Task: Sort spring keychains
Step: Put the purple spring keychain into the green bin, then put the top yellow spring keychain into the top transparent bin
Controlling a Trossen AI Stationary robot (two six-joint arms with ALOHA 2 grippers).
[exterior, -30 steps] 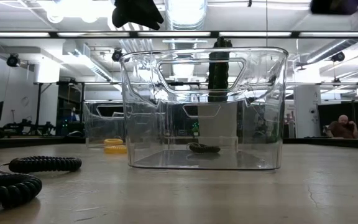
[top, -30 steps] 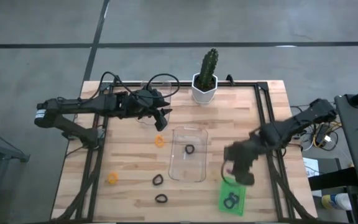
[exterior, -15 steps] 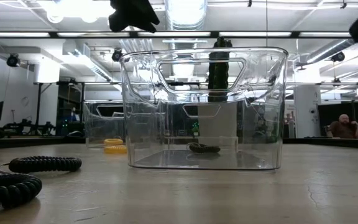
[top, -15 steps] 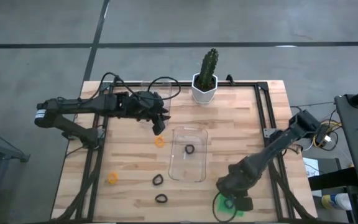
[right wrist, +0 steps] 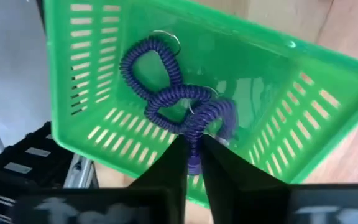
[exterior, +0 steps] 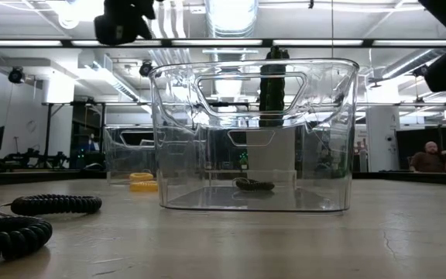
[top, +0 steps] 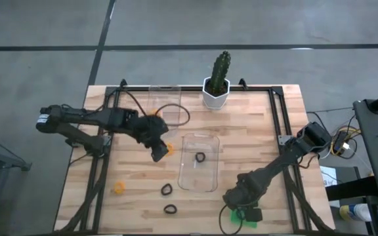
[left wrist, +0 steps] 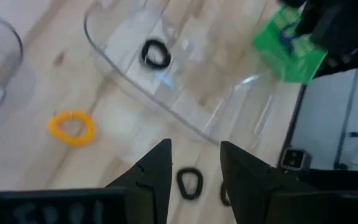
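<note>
Over the table's front right corner, the right gripper [right wrist: 191, 163] reaches into the green tray [right wrist: 104, 93], its fingers [right wrist: 178, 158] drawn nearly together on a purple keychain [right wrist: 199, 121] that lies against a second purple coil [right wrist: 151, 68] on the tray floor. Near mid-table the left gripper [top: 157, 152] hangs above the wood with its fingers [left wrist: 157, 171] apart and nothing between them; in its wrist view a black keychain [left wrist: 190, 183] shows in the gap on the boards below, and an orange keychain [top: 169, 149] lies just beside the gripper toward the table's centre. The clear tray [top: 199, 180] at mid-table holds one black ring [top: 200, 157]. Two more black rings lie near the front edge, one [top: 167, 189] just off the clear tray's front left corner, the other [top: 170, 210] closer to the edge, and a second orange ring [top: 119, 188] sits toward the front left. A second clear bin [top: 163, 98] stands near the back edge beside a potted cactus [top: 216, 82]. The low view shows a yellow-orange coil [exterior: 142, 181] by that far bin and a person [exterior: 426, 159] seated in the room beyond. No writing can be read.
</note>
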